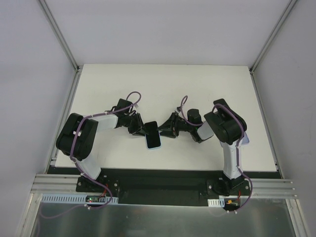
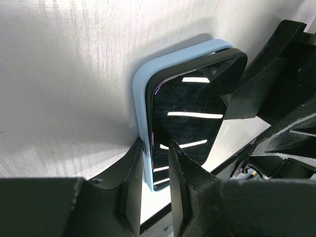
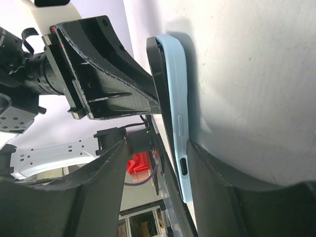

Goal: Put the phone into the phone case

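The black phone (image 1: 152,132) lies against the light blue case (image 1: 154,145) at the table's middle, between both grippers. In the left wrist view the phone's screen (image 2: 192,113) sits in the case (image 2: 140,94), with its far end lifted off the case rim. My left gripper (image 2: 155,145) is shut on the near edge of phone and case, one finger on the screen and one on the case's back. My right gripper (image 3: 158,143) is open and straddles the case's right long side. One of its fingers (image 3: 217,182) lies against the case's back and the other stands apart.
The white table (image 1: 197,89) spreads around the phone. Grey walls and frame posts stand at the left, right and back. The black rail (image 1: 158,180) carrying the arm bases runs along the near edge.
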You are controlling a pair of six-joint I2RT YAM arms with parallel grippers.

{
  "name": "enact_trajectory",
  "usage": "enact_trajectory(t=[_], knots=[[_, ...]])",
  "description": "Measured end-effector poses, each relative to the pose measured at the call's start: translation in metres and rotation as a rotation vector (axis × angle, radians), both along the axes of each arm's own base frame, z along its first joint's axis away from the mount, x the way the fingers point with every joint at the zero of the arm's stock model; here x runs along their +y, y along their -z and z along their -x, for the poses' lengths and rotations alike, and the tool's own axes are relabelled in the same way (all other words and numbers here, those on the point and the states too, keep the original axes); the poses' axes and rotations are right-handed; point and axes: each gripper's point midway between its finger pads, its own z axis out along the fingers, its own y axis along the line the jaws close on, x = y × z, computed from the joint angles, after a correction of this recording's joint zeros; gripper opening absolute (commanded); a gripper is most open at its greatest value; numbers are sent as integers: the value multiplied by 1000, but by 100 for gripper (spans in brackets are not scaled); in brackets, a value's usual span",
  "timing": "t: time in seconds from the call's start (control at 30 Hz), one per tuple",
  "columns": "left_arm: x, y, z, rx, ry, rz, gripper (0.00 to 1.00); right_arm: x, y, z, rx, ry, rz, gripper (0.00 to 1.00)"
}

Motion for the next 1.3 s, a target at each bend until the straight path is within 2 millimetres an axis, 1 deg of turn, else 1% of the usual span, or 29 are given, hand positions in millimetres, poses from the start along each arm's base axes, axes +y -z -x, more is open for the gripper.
enact_trajectory(t=[0.4, 0.63, 0.7, 0.73, 0.77, 0.9, 1.0, 1.07, 1.3], knots=[[0, -1, 0, -10, 0, 12, 4, 0, -2, 0, 17, -3, -22, 52], [0, -2, -1, -12, -1, 35, 4, 2, -5, -1, 26, -12, -35, 56], [-8, -5, -2, -22, 13, 71, 4, 8, -8, 0, 40, -23, -46, 55], [-16, -8, 1, -28, 37, 95, 4, 15, -11, 4, 41, -41, -52, 55], [-19, -9, 2, -29, 47, 103, 4, 18, -10, 7, 45, -50, -52, 54], [-24, -16, 2, -36, 60, 144, 4, 20, -9, 9, 57, -59, -55, 51], [-25, -17, 1, -38, 58, 150, 4, 20, -8, 9, 64, -57, -55, 48], [-25, -17, 1, -40, 57, 151, 4, 19, -7, 8, 65, -54, -56, 44], [-28, -20, -3, -56, 53, 164, 6, 10, -2, 4, 83, -28, -58, 35]])
